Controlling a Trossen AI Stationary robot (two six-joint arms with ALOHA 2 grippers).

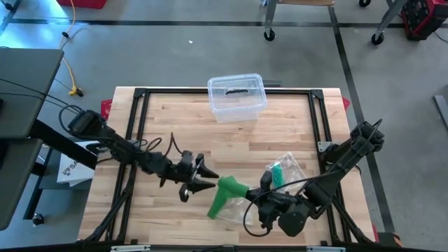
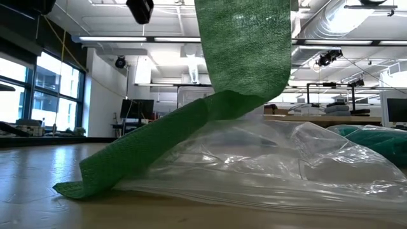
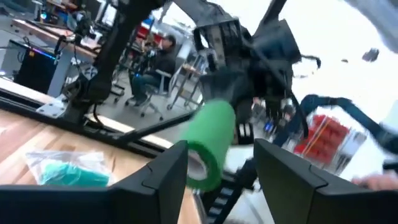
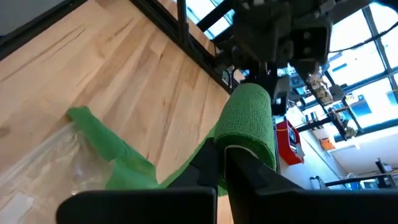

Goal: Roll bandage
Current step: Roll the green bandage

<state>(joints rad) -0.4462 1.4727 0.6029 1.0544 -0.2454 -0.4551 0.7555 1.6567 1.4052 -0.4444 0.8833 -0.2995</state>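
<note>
A green bandage roll (image 1: 229, 185) hangs above the table's near middle. Its loose strip (image 2: 241, 57) drops from the roll, and the strip's end (image 2: 82, 184) lies on the wood beside a clear plastic bag (image 2: 267, 165). My right gripper (image 1: 246, 190) comes from the right and is shut on the roll (image 4: 249, 121). My left gripper (image 1: 212, 180) comes from the left and stands open. In the left wrist view the roll (image 3: 211, 140) shows between its two fingers, close to one finger (image 3: 165, 177). My right gripper holds the roll at the end nearest it (image 4: 239, 148), with both fingers shut together there. The fingertips hide the exact spot. The roll is lifted clear of the table, and its strip (image 4: 118, 152) hangs down slack to the wood. My left gripper: I cannot tell whether a finger touches the roll.
Another clear bag (image 1: 283, 171) with a teal item inside lies at the near right, to the right of the strip. A clear lidded box (image 1: 236, 96) stands at the far middle. Black frame rails (image 1: 136, 126) run along the table's sides. People sit in the room beyond.
</note>
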